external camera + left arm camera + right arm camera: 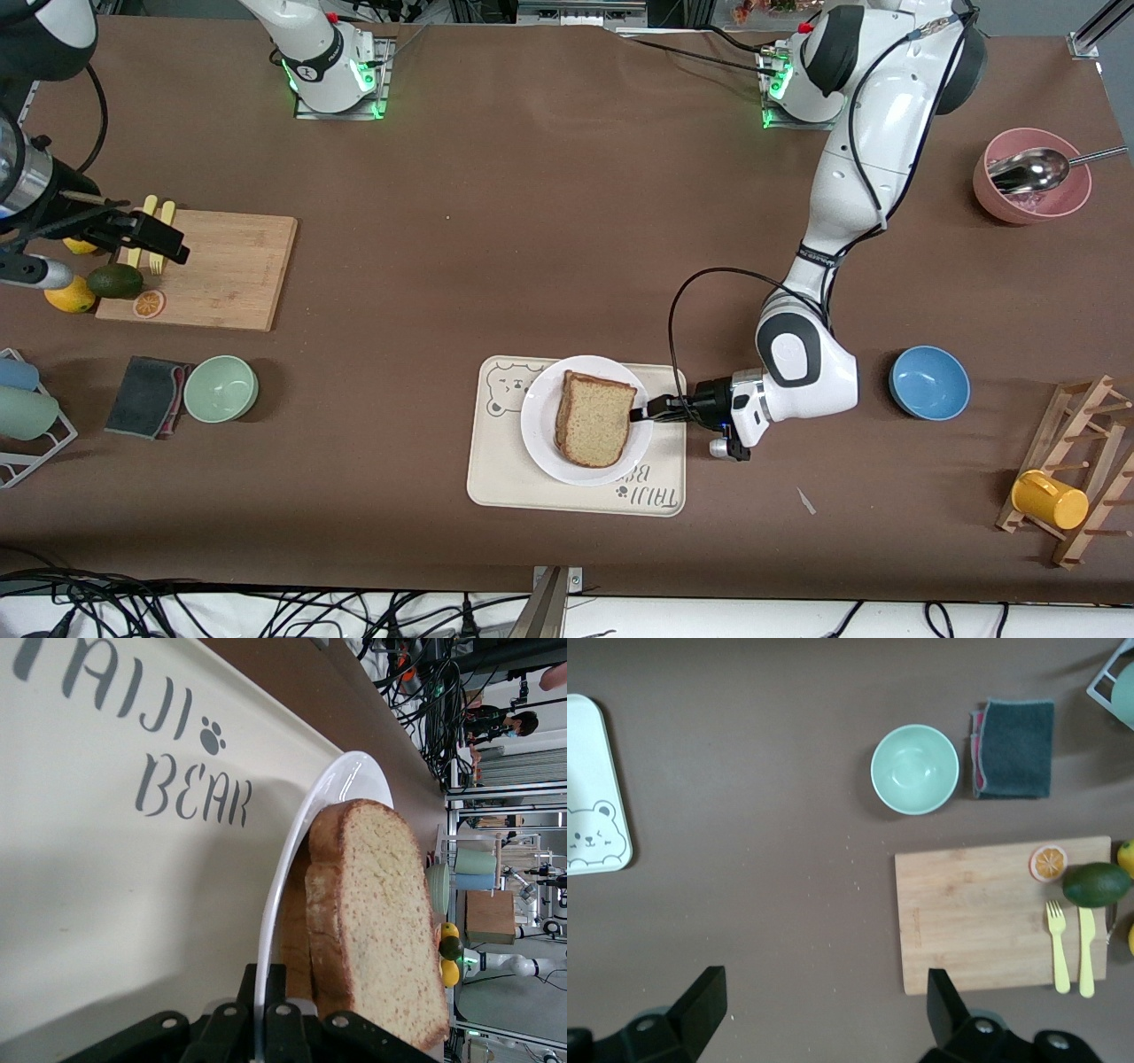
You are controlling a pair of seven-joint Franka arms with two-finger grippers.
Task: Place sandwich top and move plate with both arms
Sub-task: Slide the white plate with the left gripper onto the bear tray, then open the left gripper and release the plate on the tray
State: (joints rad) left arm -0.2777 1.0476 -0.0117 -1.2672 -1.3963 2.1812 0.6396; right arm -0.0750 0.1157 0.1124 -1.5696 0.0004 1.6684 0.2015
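The left claw (640,412) was clamped tight on the rim of the round white plate (540,439), which sat on the cream rectangular tray with a bear drawing (496,478) near the front camera's edge of the brown counter (549,221). On that plate, the plain light brown bread slice with darker crust (595,418) lay on top of another slice. The right claw (824,1010) hung with its fingers spread wide above the wooden cutting board (230,270) at the right arm's end, which carried a yellow fork, a yellow knife, a green avocado (115,280) and an orange slice (149,304).
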